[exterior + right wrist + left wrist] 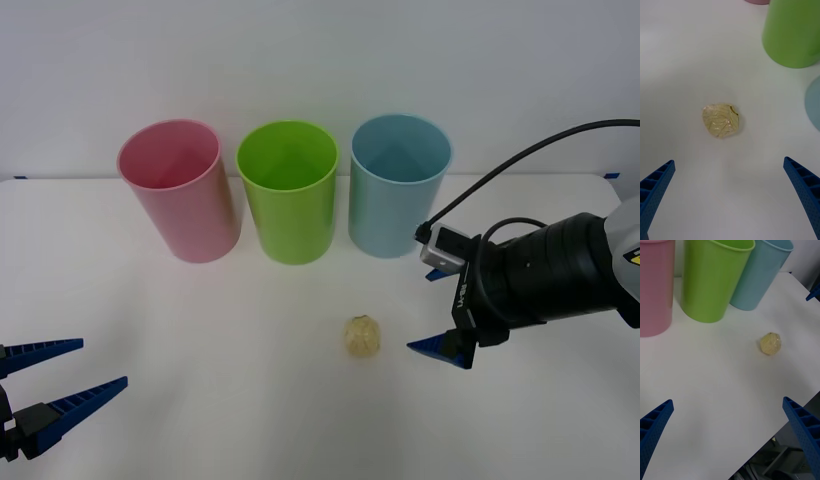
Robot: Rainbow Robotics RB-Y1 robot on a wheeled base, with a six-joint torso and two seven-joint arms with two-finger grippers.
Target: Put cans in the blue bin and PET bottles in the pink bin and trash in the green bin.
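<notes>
The trash (pixel 362 336), a small wrinkly beige-yellow ball, lies on the white table in front of the gap between the green bin (pixel 288 190) and the blue bin (pixel 398 185). The pink bin (pixel 180 190) stands leftmost in the row. My right gripper (pixel 428 310) is open just right of the trash and well above it; in the right wrist view the trash (pixel 720 120) sits ahead of the open right gripper (pixel 729 161). Near the front left edge, my left gripper (pixel 105 362) is open and holds nothing. Cans and PET bottles are out of view.
All three bins stand upright, close together at the back of the table (pixel 200 330). In the left wrist view the table's front edge (pixel 763 450) runs close to the left gripper (pixel 728 401), with the trash (pixel 771 343) farther off.
</notes>
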